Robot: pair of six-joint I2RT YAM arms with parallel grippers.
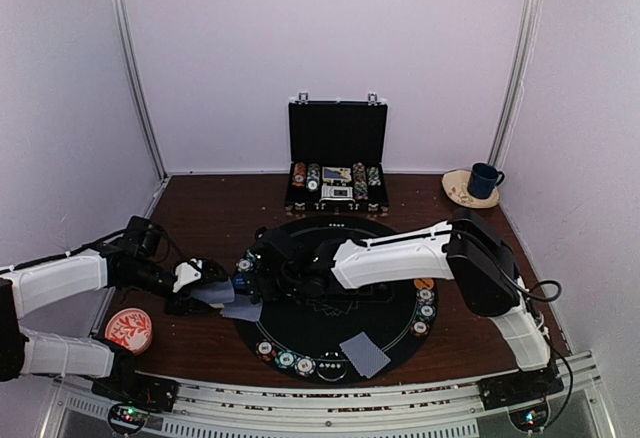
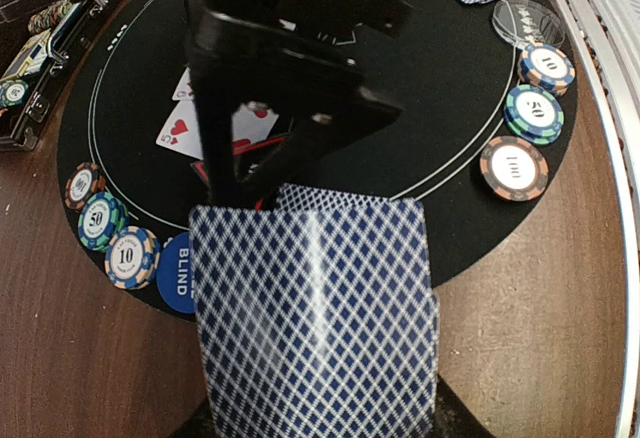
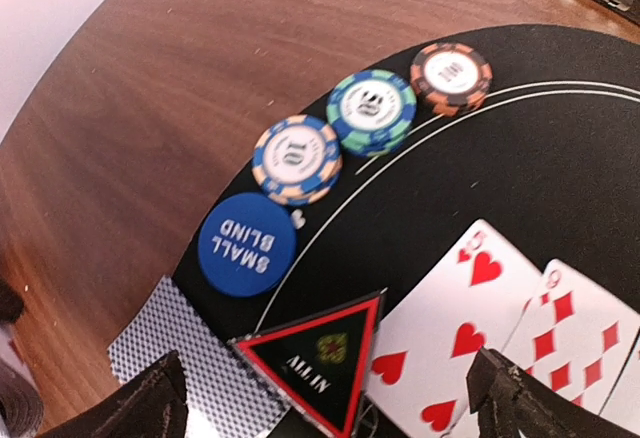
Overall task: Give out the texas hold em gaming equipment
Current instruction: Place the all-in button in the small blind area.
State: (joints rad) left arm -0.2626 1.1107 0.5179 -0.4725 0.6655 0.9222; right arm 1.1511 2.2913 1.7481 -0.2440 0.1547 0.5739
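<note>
At the mat's left edge, overhead view: the left gripper [image 1: 205, 280] was clamped on grey-blue-backed playing cards [image 2: 315, 318], held flat and back-up, overhanging the rim of the round black mat [image 1: 390, 303]. Offset edges suggested more than one card.
Right gripper [image 3: 328, 398]: its jaws stood wide with nothing between them. It was poised low over the ALL IN triangle marker [image 3: 318, 358], at the far edge of the held cards.
Lower left of the right wrist frame: the SMALL BLIND button [image 3: 246, 244] lay just beside the marker. The 10 chip [image 3: 297, 158], 50 chip [image 3: 372, 110] and 100 chip [image 3: 451, 76] lay in an arc along the rim.
Lower right of that frame: a face-up heart card [image 3: 455, 328] lay touching the marker's side.
Lower mat, overhead view: face-down cards [image 1: 364, 353] lay well apart from both grippers.
Step judged: either a card passing from left to right, or cards being laid at this seat. Which one could not be told.
Method advised: keep the left grip firm and level. Close the right fingers only on the free card edge, clear of the marker and button.
Risk: a low sweep could shift the marker or the heart card, or drag out a second card.
</note>
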